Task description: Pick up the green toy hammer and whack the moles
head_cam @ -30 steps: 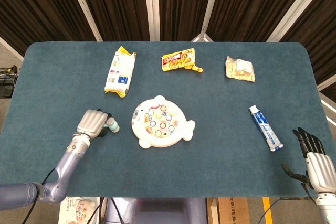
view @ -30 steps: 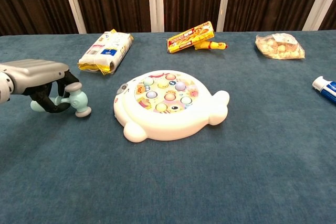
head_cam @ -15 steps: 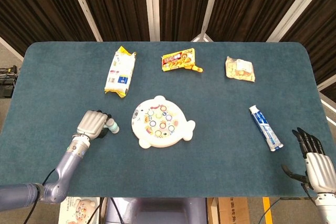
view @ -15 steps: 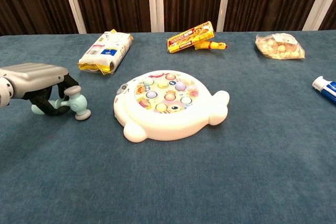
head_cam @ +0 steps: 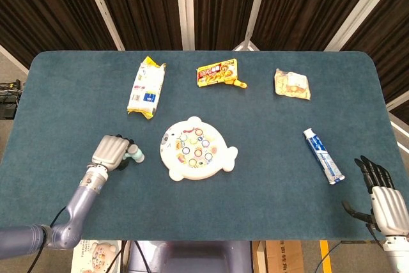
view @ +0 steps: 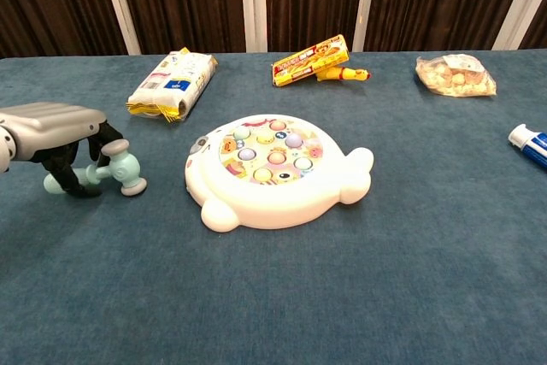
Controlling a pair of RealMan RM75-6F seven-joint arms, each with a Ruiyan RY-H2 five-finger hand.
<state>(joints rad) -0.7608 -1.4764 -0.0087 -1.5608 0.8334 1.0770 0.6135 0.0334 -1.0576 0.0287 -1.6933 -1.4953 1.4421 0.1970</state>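
The left hand (view: 53, 126) curls over the green toy hammer (view: 109, 171), apparently gripping its handle, near the desk's (head_cam: 268, 177) left edge, just left of the mole game (view: 272, 168). The right hand (head_cam: 383, 197) hangs spread wide over the front right corner. Along the far edge: a white packet (head_cam: 147, 87), yellow box (head_cam: 218, 73), snack bag (head_cam: 292, 84). A tube (head_cam: 323, 155) lies near the right edge. Labels are unreadable.

Left hand (view: 53, 126) has a silver-grey shell with black fingers, on a bluish-grey arm (head_cam: 71, 212). Right hand (head_cam: 385, 204) looks the same: silver back, black fingers.
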